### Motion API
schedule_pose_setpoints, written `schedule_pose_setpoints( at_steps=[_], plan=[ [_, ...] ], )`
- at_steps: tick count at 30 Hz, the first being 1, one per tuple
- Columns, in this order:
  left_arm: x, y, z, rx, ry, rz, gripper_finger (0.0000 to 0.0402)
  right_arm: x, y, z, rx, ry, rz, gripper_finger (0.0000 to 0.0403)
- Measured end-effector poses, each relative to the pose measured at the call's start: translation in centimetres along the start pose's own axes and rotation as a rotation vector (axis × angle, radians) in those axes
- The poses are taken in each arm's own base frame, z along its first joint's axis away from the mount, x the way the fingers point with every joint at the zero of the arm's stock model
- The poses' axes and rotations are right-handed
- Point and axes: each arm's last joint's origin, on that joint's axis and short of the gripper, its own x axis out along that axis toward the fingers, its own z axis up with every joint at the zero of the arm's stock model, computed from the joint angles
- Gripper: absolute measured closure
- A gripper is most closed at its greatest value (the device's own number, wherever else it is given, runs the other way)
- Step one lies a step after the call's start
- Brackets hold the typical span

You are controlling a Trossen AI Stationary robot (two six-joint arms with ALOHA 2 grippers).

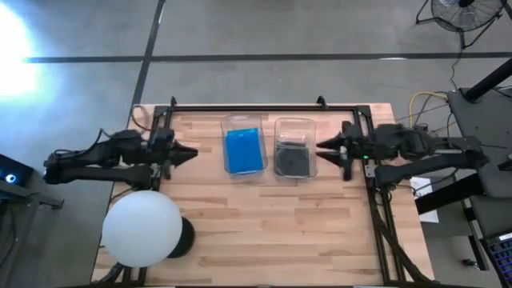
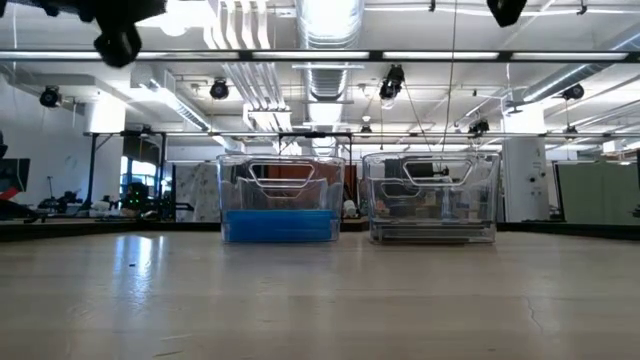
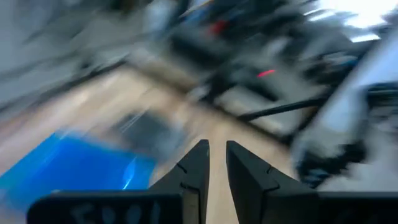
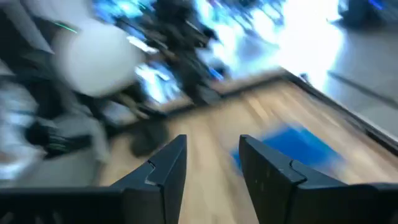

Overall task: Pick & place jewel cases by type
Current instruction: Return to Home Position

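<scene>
The blue jewel cases lie stacked in the left clear bin, also seen in the low view. The dark jewel cases lie in the right clear bin, low in it. My left gripper hangs in the air left of the blue bin, its fingers all but together with nothing between them. My right gripper hangs right of the dark bin, its fingers apart and holding nothing. Both are well above the table.
A big white ball on a dark base stands near the table's near left corner. The two bins sit side by side at the middle of the far half. Bare wood stretches across the near half.
</scene>
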Motion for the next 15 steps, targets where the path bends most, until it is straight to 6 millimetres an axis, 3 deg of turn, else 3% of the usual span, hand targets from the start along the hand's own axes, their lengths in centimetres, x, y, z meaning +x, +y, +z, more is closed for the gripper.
schedule_pose_setpoints(
  at_steps=[4,8,15],
  plan=[
    [0.4,0.3,-1.0,0.05,-0.133,-0.138,0.0364,-1.4,-1.3,-3.2,-0.031,-0.117,0.158,0.0263],
    [1.7,1.7,-4.0,0.049,-0.208,-0.171,0.0364,-2.0,-2.8,-7.0,-0.027,-0.184,0.21,0.0268],
    [2.4,3.4,-7.7,-0.005,-0.282,-0.221,0.0364,-3.5,-4.6,-11.1,0.012,-0.271,0.289,0.0275]
  ],
)
